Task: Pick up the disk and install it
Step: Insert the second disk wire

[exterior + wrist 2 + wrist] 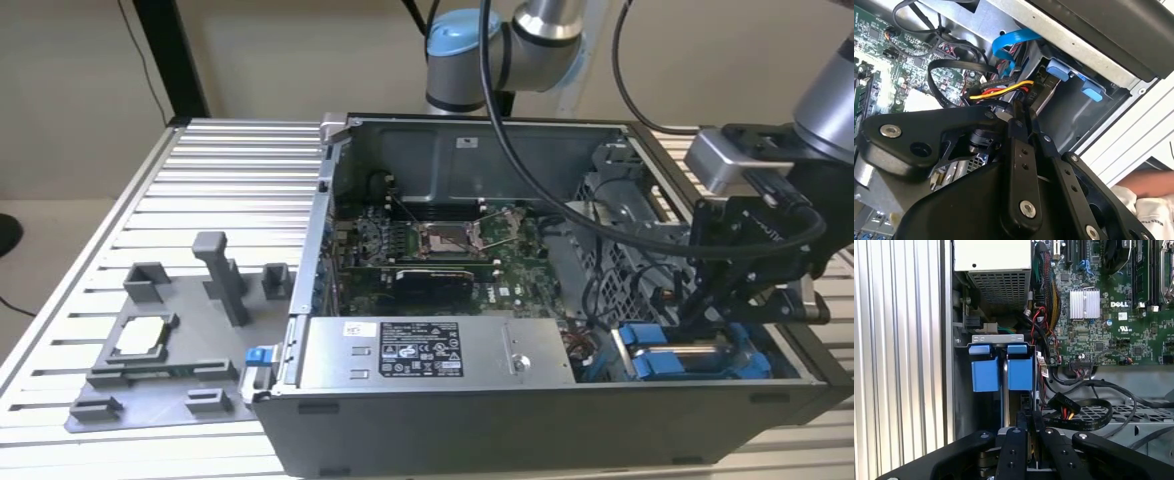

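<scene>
The disk (694, 360), silver with blue side rails, lies in the drive bay at the front corner of the open computer case (534, 420), on the exterior view's right. Its two blue rail tabs (985, 372) stand side by side in the first wrist view. In the second wrist view the tabs (1059, 69) sit beyond the fingers. My gripper (703, 335) reaches down into the bay right over the disk. Its black fingers (1019, 440) stand close together, shut, with the tips at the disk's near end. I cannot tell whether they pinch it.
A grey power supply box with a white label (420, 350) lies beside the bay. Black, yellow and red cables (1004, 89) and a blue flat cable (1014, 40) crowd the gripper. The motherboard (441, 250) fills the case floor. A grey fixture (160, 350) holding a small silver chip (144, 338) stands on the slatted table.
</scene>
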Available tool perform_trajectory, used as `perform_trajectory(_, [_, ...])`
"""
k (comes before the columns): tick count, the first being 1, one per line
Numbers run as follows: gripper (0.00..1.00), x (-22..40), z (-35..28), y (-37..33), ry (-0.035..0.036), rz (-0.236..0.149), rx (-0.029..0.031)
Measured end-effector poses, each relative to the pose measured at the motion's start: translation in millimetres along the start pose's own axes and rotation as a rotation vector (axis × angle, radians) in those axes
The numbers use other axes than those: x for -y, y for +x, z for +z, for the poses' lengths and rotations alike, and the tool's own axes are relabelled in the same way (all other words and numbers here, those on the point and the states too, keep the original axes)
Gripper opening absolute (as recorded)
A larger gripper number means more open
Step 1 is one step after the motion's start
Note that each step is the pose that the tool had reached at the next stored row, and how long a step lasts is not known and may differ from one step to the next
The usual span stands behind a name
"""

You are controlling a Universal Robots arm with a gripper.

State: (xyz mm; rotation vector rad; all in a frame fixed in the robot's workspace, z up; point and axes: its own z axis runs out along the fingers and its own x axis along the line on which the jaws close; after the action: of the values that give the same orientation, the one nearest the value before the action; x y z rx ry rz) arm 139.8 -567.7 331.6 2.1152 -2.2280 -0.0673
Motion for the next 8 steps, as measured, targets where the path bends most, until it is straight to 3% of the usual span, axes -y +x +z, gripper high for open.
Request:
perform_trajectory(6, [0.00,0.7,1.4,-1.2,0.0006,0.000,-0.0072])
perform_trajectory(7, [0.00,0.0,-3.8,-2.5,0.0012,0.001,-0.0117])
perform_trajectory(8, [0.00,-1.2,-7.9,-2.3,0.0010,0.000,-0.0055])
